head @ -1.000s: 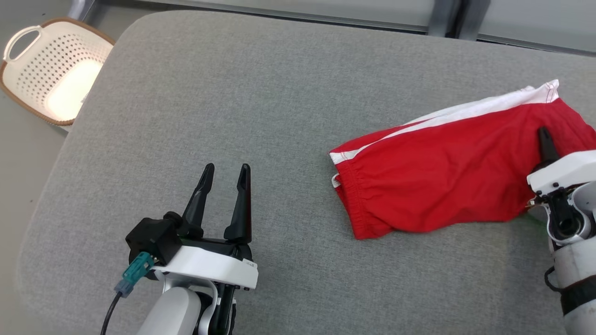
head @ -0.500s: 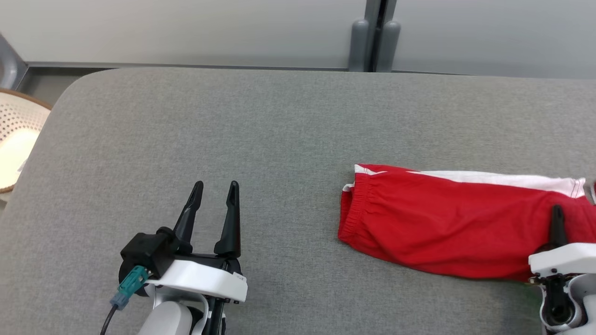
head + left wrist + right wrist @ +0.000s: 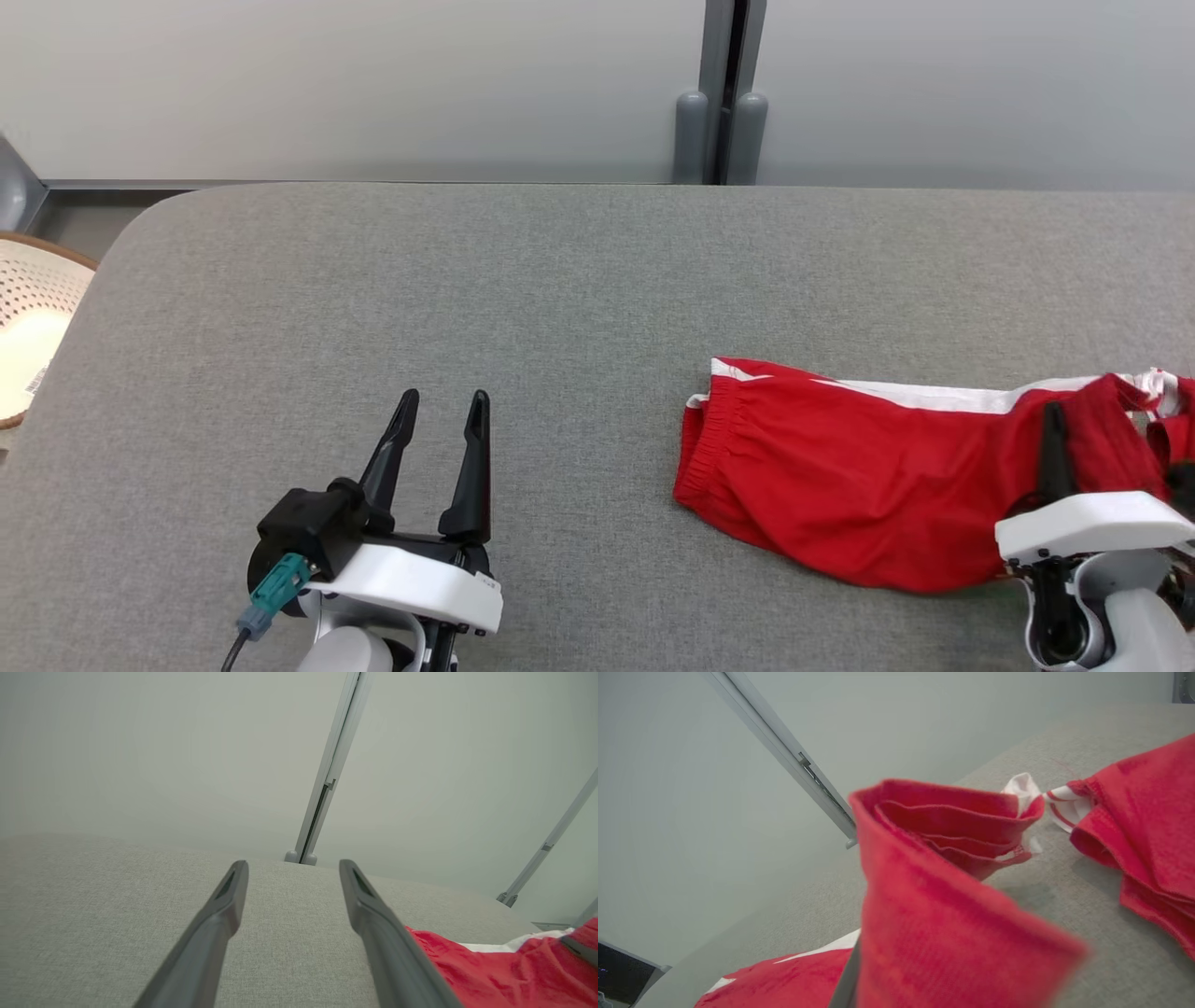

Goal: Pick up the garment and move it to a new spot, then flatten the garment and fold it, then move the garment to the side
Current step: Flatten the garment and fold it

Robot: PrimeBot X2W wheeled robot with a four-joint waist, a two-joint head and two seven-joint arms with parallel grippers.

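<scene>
My right pincer (image 3: 1055, 420), at the counter's (image 3: 560, 280) right edge, pinches a raised fold of the red garment (image 3: 840, 485); my left pincer (image 3: 444, 401) stands wide, pointing to the far edge.

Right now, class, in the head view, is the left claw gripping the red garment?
No, the left claw stands open over the grey surface, apart from the red garment.

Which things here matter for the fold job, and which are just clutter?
In the job: red shorts, pinched by the shut right gripper; open left gripper, empty; grey table under them.
Lying about: white perforated basket at the left edge; grey post behind.
</scene>
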